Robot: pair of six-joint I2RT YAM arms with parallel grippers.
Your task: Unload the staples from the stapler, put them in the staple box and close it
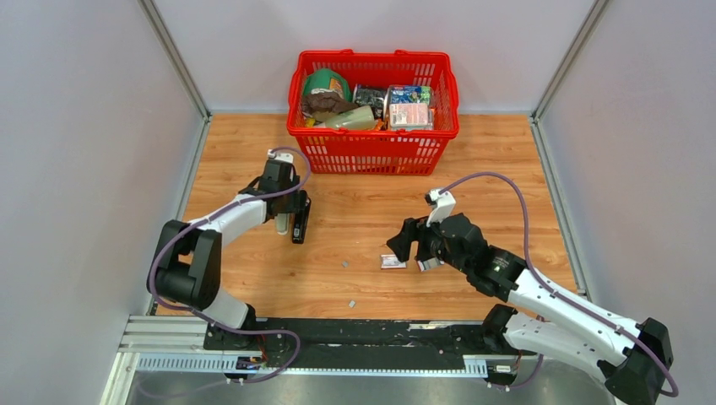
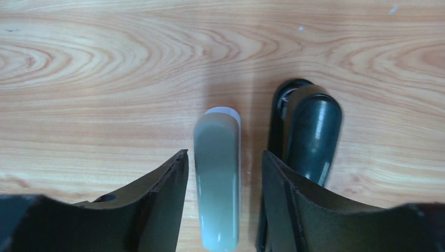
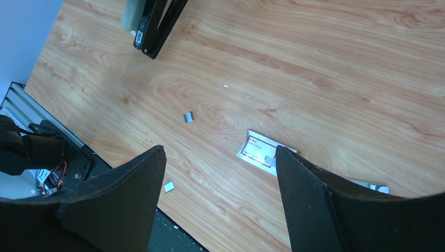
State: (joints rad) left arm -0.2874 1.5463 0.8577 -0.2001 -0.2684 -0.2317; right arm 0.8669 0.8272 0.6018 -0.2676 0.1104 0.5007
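Note:
The black stapler (image 1: 300, 226) lies on the wooden table at the left. In the left wrist view it (image 2: 309, 131) sits just outside my right-hand finger. A pale grey-green rounded piece (image 2: 218, 173) lies alongside it, between my left fingers; I cannot tell whether it is joined to the stapler. My left gripper (image 1: 287, 221) (image 2: 224, 157) is open, with gaps on both sides of the pale piece. My right gripper (image 1: 411, 253) (image 3: 219, 157) is open and empty above the table's middle. Small silver staple strips (image 3: 188, 117) (image 3: 169, 186) lie loose on the wood.
A small flat labelled box (image 1: 393, 261) (image 3: 257, 149) lies beside my right gripper. A red basket (image 1: 371, 156) full of packaged goods stands at the back centre. Grey walls close the table on the left, right and back. A metal rail runs along the near edge.

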